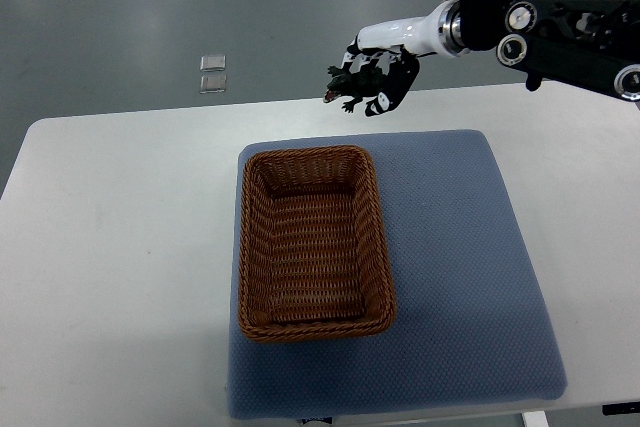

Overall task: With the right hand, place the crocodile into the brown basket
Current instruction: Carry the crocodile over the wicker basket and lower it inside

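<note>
I had the right hand (388,67) up over the far edge of the white table (120,247), its fingers curled around the dark crocodile (349,87), which it held in the air. The brown basket (243,247) sat on the blue mat (460,277), apart from the crocodile.

The basket (314,245) is woven brown wicker, the mat (450,277) rough blue cloth, the bench (120,277) smooth matt white.

A white table (120,247) bearing a blue mat (460,277) stands on a glossy grey floor (150,17)
</note>
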